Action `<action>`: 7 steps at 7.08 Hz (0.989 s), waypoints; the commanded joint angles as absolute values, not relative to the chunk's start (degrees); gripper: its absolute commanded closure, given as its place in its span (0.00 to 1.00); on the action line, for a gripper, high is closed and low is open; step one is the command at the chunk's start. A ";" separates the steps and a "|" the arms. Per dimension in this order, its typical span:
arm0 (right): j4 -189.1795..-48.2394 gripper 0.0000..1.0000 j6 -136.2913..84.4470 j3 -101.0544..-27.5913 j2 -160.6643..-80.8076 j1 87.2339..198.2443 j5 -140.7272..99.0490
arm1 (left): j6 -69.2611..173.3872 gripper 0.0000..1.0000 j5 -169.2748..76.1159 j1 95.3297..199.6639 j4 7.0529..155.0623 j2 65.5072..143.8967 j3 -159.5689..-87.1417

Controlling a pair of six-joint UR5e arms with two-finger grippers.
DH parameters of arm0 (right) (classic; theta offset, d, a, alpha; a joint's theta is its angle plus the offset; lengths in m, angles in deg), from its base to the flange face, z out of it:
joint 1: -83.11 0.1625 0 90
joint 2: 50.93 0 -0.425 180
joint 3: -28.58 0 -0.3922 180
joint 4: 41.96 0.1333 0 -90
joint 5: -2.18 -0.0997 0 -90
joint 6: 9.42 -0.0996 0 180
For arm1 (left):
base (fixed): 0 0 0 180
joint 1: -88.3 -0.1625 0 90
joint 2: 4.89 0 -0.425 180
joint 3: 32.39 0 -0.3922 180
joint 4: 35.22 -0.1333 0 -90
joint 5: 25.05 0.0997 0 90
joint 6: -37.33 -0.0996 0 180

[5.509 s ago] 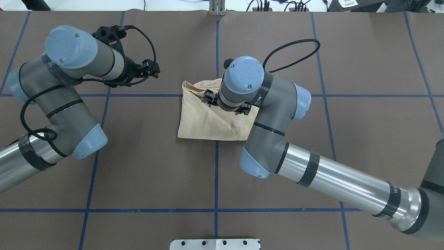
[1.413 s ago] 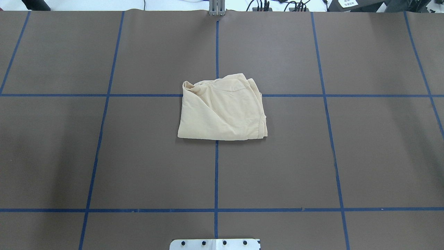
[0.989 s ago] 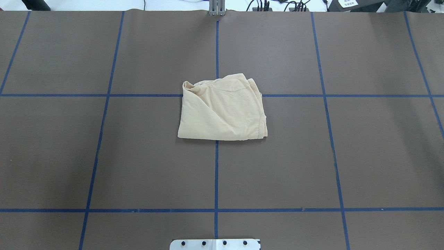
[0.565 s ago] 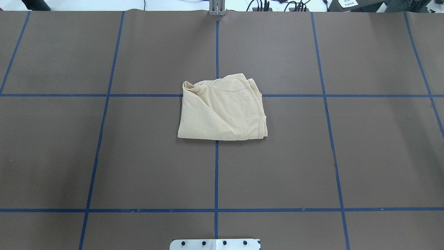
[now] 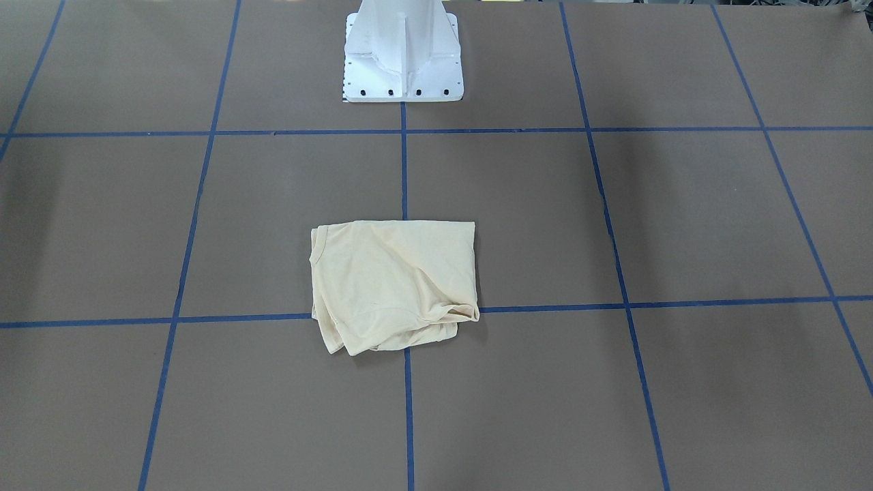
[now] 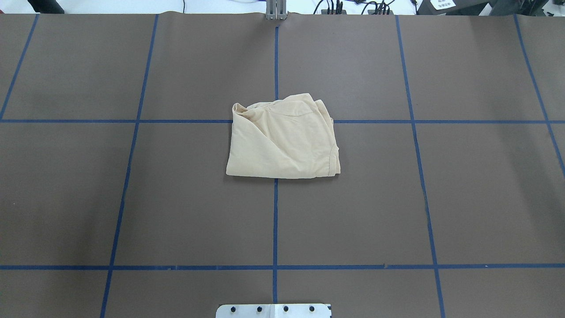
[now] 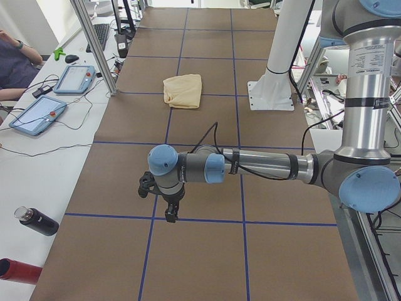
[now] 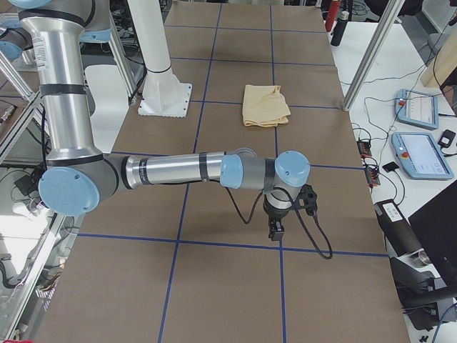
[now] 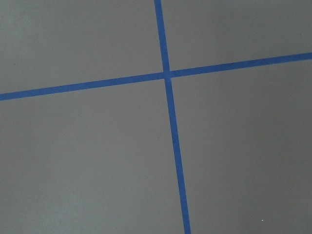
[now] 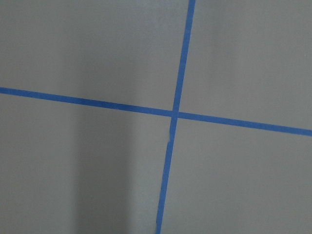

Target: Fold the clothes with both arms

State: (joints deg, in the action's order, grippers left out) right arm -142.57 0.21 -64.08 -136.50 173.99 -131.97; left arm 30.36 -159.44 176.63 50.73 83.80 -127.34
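Brown paper-covered table [image 6: 176, 198] with a blue tape grid [image 6: 275, 221]. White metal pedestal base [image 5: 401, 54] stands at the robot's edge, centre. Beside the table on the operators' side: two blue-grey teach pendants [image 7: 37, 115], a black bottle [image 7: 36, 221], a red bottle [image 7: 12, 271], silver aluminium frame posts [image 7: 94, 47], and a seated person [image 7: 12, 63] cut off by the picture edge.

Grey-and-silver left arm [image 7: 263, 166] reaches low over the table's left end, its black left gripper [image 7: 170, 214] pointing down near a tape crossing. Grey-and-silver right arm [image 8: 178, 170] does likewise at the right end with the black right gripper [image 8: 275, 230]. Both are well apart from the garment (and outside the overhead and front views). The fingers show only in the side views, so I cannot tell whether either pair is spread or closed. Wrist cameras show only brown surface and tape crossings.

Pale cream-yellow T-shirt [image 6: 282, 141] lies at the table centre over a tape crossing, folded to a rough rectangle. Its edge toward the robot is straight and flat; the far edge is bunched and wrinkled. A hem seam shows on the robot's right side. Only plain fabric faces up.
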 commanded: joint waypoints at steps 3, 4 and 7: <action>-140.32 0.00 0.33 -68.01 -144.35 176.01 -132.11 | 30.30 0.00 -158.38 176.63 50.82 84.05 -127.31; -139.44 0.00 0.25 -68.01 -144.70 176.01 -132.11 | 30.21 0.00 -158.46 176.63 50.82 84.05 -127.31; -139.43 0.00 0.07 -68.18 -144.71 176.01 -132.11 | 30.13 0.00 -158.46 176.72 50.82 83.79 -127.22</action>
